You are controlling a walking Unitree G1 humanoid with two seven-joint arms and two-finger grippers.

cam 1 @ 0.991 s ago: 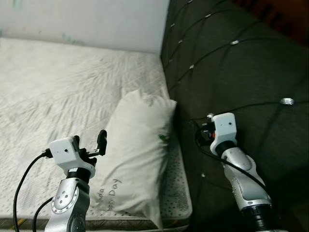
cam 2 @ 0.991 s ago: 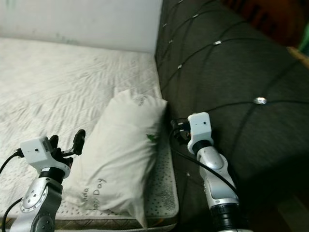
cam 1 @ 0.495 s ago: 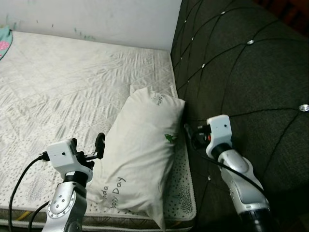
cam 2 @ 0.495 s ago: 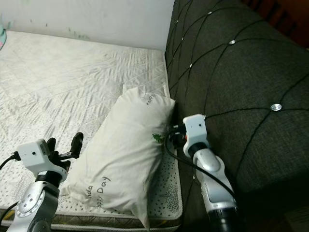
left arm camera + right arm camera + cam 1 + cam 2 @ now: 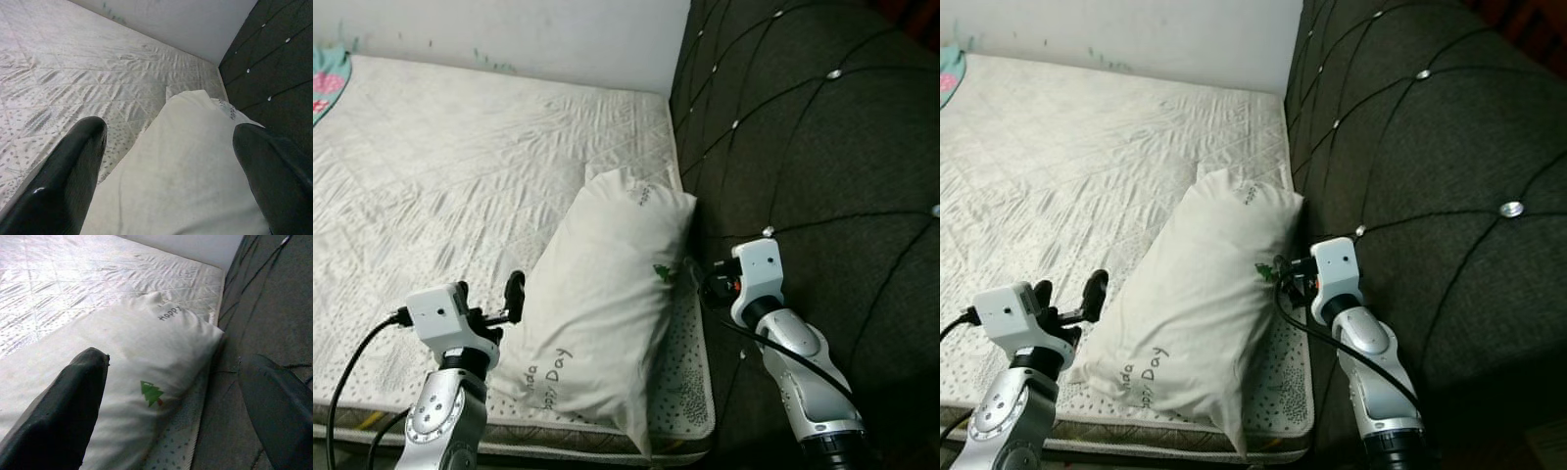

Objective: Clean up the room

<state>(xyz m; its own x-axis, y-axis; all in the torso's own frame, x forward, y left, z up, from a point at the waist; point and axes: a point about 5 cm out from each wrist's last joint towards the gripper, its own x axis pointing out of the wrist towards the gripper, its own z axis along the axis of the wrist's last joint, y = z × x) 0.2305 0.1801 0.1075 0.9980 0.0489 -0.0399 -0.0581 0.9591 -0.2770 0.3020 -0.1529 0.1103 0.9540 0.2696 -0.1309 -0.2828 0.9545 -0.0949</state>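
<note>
Pillow [image 5: 602, 313] seen lying lengthwise at mattress [image 5: 460, 186] edge, against dark headboard [image 5: 803, 147]. Left gripper [image 5: 171, 161] spread wide, empty, at pillow's near-left edge; right gripper [image 5: 171, 396] likewise wide, empty, beside tree print. Advised: both closed deep into fabric, lifted evenly.

head stereo: high, looking down | wrist cams: low, close | shared: pillow [image 5: 607, 304], mattress [image 5: 460, 166]

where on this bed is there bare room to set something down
The mattress lies bare from the pillow to the wall. It is crowded beside the headboard, where the pillow sits between the left gripper and right gripper.
</note>
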